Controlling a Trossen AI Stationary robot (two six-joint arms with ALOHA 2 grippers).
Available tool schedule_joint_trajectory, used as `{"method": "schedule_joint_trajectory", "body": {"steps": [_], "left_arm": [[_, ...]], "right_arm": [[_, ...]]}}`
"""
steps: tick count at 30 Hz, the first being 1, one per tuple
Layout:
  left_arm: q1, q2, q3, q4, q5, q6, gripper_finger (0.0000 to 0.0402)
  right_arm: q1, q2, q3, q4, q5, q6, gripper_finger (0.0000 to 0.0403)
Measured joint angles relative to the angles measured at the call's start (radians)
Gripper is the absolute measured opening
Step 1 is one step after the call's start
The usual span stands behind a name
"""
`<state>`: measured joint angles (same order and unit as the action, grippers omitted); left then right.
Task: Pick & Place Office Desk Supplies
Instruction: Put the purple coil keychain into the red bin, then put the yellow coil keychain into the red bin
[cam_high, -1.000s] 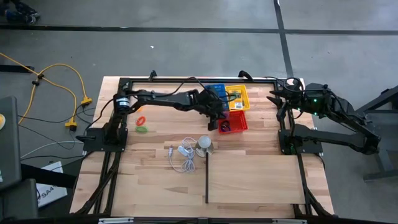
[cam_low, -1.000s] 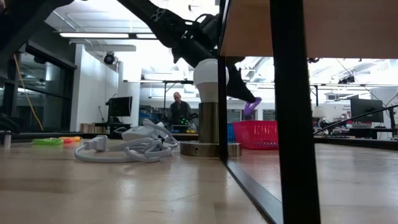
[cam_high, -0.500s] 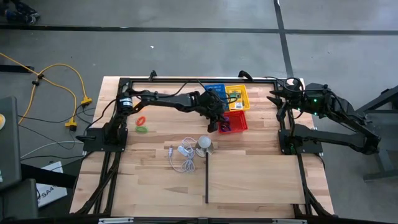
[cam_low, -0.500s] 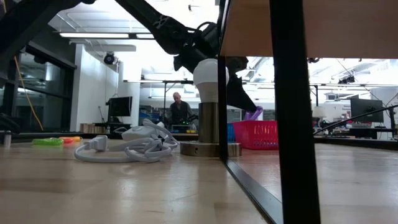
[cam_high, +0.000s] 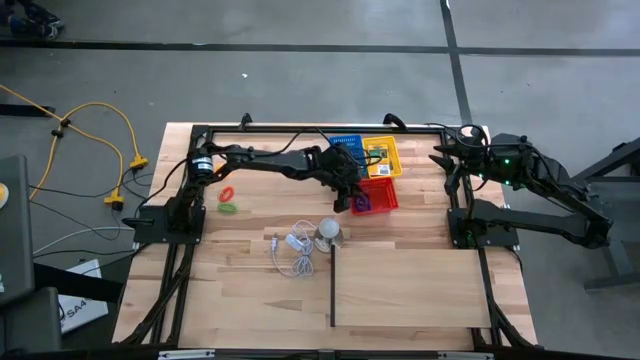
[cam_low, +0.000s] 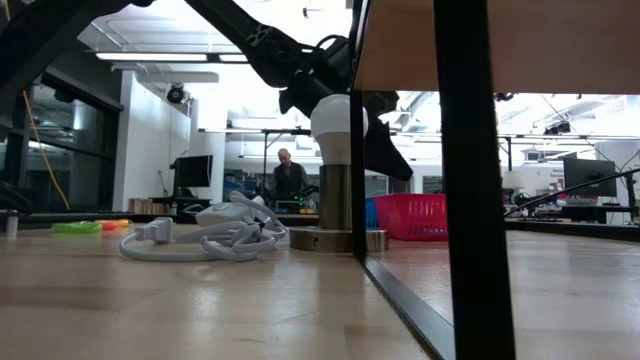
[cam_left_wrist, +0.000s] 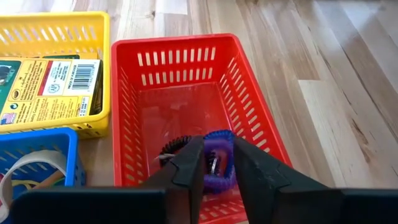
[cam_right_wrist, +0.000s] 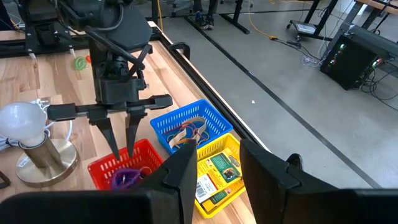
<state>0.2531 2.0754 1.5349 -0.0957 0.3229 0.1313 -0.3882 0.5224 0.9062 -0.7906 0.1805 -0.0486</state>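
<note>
My left gripper (cam_left_wrist: 217, 144) hangs open over the near end of the red basket (cam_left_wrist: 174, 46), fingers slanting down into it (cam_right_wrist: 121, 140). A purple coiled ring (cam_left_wrist: 217, 163) lies on the basket floor below the gap between the fingers, beside a black ring (cam_left_wrist: 174, 146). I see no finger touching the purple ring. The yellow basket (cam_high: 382, 157) holds yellow-and-green packets (cam_left_wrist: 50, 84). Rubber bands (cam_right_wrist: 189, 134) lie in the blue basket (cam_high: 345, 148). An orange ring (cam_high: 227, 193) and a green ring (cam_high: 230, 208) lie on the table at the left. My right gripper (cam_right_wrist: 217, 155) waits open at the far right.
A white bulb on a silvery base (cam_high: 328, 232) and a coiled white cord (cam_high: 295, 250) sit near the table's middle. A raised wooden board (cam_high: 410, 285) covers the near right part. A black frame (cam_high: 300, 130) runs along the table's far edge.
My left gripper has sunk slightly toward the red basket and let go of the purple ring. The ring hung at its fingertips in the low view, then dropped lower, and now lies in the basket.
</note>
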Motion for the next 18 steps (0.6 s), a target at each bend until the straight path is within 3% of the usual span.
{"method": "schedule_joint_trajectory", "body": {"steps": [13, 18], "left_arm": [[0.006, -0.004, 0.000, 0.002, -0.010, 0.008, 0.0089], [0.039, -0.066, -0.002, -0.006, -0.006, 0.028, 0.0089]], "right_arm": [[0.000, 0.000, 0.000, 0.000, 0.000, 0.000, 0.0110], [0.000, 0.000, 0.000, 0.000, 0.000, 0.000, 0.0110]]}}
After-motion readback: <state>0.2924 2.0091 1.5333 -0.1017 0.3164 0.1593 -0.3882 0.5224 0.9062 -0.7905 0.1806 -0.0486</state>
